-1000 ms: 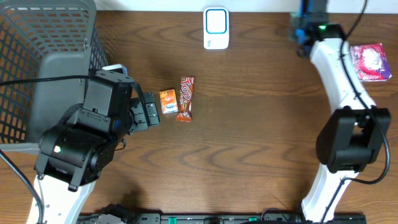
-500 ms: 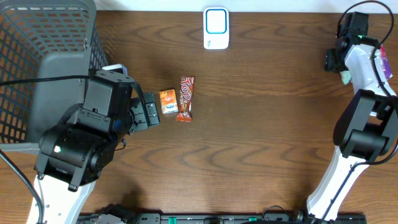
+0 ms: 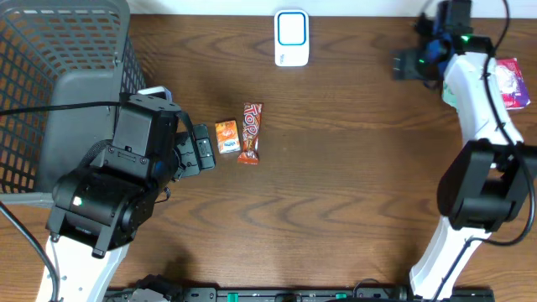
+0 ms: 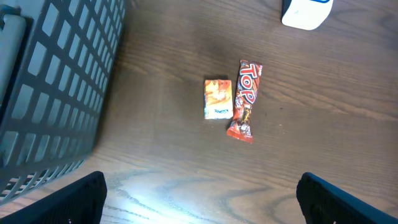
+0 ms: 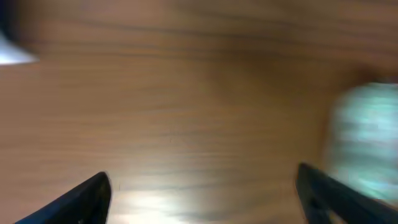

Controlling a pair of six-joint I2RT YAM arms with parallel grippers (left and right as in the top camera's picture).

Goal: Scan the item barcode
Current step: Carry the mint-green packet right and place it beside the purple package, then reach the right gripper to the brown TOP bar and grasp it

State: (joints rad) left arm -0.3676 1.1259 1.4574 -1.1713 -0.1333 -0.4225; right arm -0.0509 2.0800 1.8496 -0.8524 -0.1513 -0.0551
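Observation:
Two items lie side by side on the wooden table: a small orange pack (image 3: 226, 137) (image 4: 217, 98) and a red "Top" bar (image 3: 252, 132) (image 4: 246, 99). My left gripper (image 3: 204, 150) (image 4: 199, 200) hovers just left of the orange pack, open and empty, touching neither item. The white scanner (image 3: 291, 38) (image 4: 305, 11) stands at the back centre. My right gripper (image 3: 404, 65) (image 5: 202, 196) hangs open over bare wood at the back right, holding nothing. Its view is blurred by motion.
A grey wire basket (image 3: 59, 75) (image 4: 56, 93) fills the left side. A pink packet (image 3: 508, 84) lies at the right edge. A pale green blur (image 5: 367, 143) shows beside the right gripper; a similar pale patch (image 3: 450, 91) sits by the right arm.
The right gripper has gone from shut to open, and its arm swung out to the right and back left. The left arm and the two items have not moved.

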